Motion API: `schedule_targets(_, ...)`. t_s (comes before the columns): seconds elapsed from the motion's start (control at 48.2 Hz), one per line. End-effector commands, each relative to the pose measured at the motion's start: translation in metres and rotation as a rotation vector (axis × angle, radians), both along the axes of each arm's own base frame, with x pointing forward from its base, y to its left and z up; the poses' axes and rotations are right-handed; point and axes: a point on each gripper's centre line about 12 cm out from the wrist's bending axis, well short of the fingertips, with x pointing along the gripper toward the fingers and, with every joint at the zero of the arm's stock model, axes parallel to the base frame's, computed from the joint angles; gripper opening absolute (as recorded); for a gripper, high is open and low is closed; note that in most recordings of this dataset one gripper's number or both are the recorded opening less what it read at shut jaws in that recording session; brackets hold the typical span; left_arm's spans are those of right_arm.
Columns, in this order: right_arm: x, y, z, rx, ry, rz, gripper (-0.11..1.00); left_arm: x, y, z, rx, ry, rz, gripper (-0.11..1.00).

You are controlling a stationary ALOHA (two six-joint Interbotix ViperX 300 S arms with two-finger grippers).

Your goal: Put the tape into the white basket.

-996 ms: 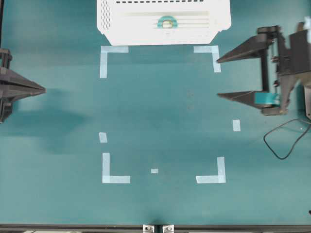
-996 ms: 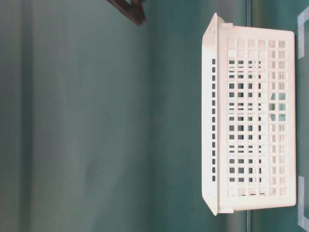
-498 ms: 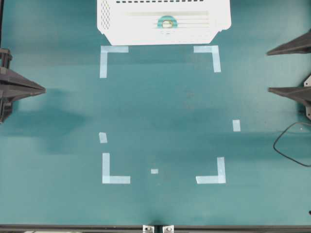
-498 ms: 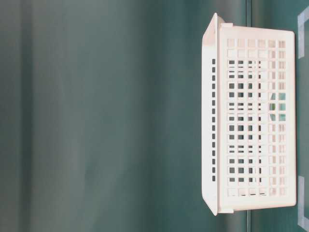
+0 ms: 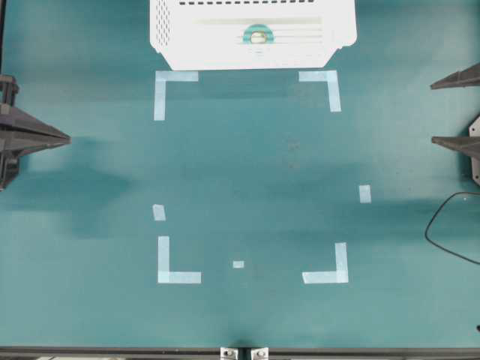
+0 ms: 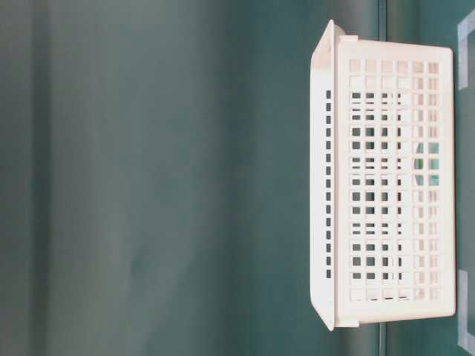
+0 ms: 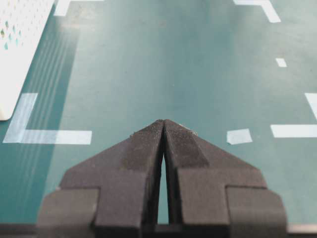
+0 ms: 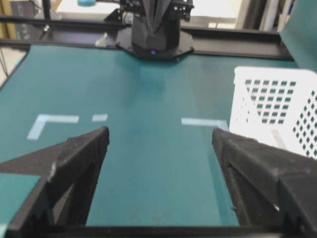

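Teal table [image 5: 247,165]; overhead and table-level views show tape [image 5: 259,34] inside white basket [image 5: 172,45].

Glossy perforated plastic white basket [image 5: 171,30]

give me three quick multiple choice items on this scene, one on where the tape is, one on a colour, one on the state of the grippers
1. Where is the tape?
A. in the white basket
B. on the bare table
C. in a gripper

2. What colour is the table?
A. white
B. teal
C. black

3. How do the grippers stand?
A. both shut
B. both open
C. left gripper shut, right gripper open

Key: 1 A, the overhead view shows the ring on the basket's ribbed bottom. 2 B, every view shows a teal surface. 3 C, the left fingertips meet; the right jaws are wide apart, holding nothing.
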Motion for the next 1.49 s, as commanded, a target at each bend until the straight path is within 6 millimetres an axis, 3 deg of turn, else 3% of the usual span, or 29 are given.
schedule_targets(0.0,-0.002,0.001,0.002,-0.007,-0.029,0.005,0.92,0.001,0.0,0.005,-0.003,-0.014,0.002,-0.11)
schedule_targets(0.498,-0.007,-0.001,-0.039,-0.021,0.096,-0.005,0.92,0.001,0.0,0.005,-0.002,-0.014,0.002,-0.11)
schedule_targets(0.809,-0.011,-0.001,-0.08,-0.02,0.232,-0.008,0.92,0.001,0.0,0.005,-0.002,-0.014,0.002,-0.11)
schedule_targets(1.473,-0.011,0.001,-0.104,-0.02,0.275,0.008,0.92,0.001,0.0,0.004,0.0,-0.012,0.003,-0.11)
